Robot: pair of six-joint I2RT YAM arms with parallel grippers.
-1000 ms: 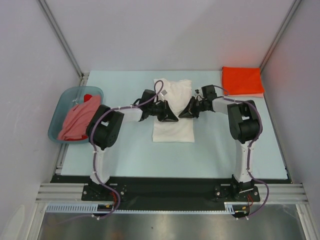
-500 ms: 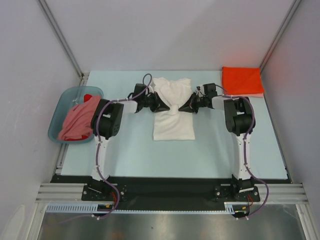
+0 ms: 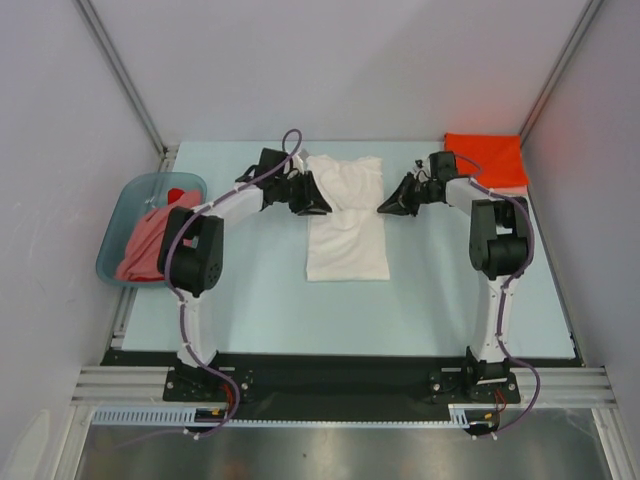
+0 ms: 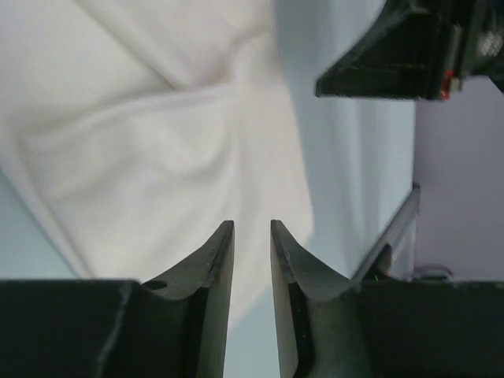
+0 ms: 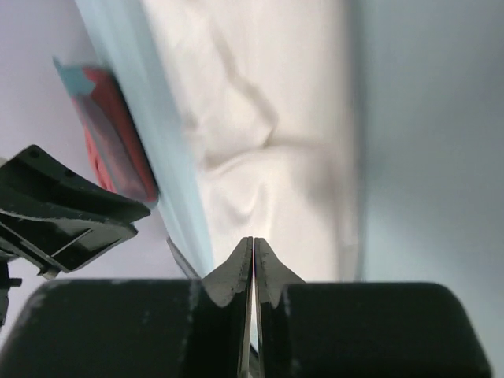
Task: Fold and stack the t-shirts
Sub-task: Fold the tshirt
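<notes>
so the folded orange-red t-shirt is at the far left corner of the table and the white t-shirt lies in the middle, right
Not quite. The folded orange-red cloth t-shirt lies at the far right corner of the pale blue table, not the left, as the top external view shows. The white cloth t-shirt does lie in the middle.

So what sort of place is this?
Probably a lab test cell: plain grey walls on aluminium framing, left arm and right arm bolted to a black plate, a white t-shirt laid on a blue table.
</notes>
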